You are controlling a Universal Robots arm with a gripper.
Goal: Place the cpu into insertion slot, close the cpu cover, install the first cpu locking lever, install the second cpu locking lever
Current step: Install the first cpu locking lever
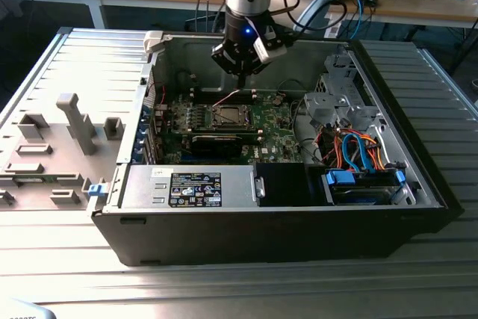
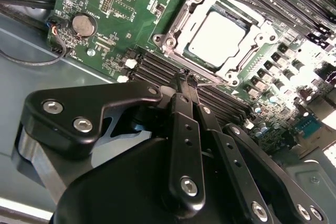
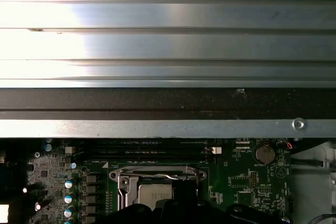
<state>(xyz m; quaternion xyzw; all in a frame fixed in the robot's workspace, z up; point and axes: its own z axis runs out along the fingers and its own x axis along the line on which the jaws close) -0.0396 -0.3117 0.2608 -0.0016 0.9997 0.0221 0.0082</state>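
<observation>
The cpu, a flat square chip with a dull silver top, lies in the insertion slot on the green board inside the open computer case. The cpu cover, a silvery frame, lies flat around the chip. A thin wire locking lever runs along one edge of the socket, and in the exterior view a thin rod slants up just behind it. My gripper hangs a little above and behind the socket. Its black fingers are pressed together, the gripper shut on nothing, beside the socket's edge.
Memory slots and a coin battery flank the socket. A power supply sits at the case front. A drive cage with blue and orange cables is on the exterior view's right. The smooth metal case wall stands close behind my gripper.
</observation>
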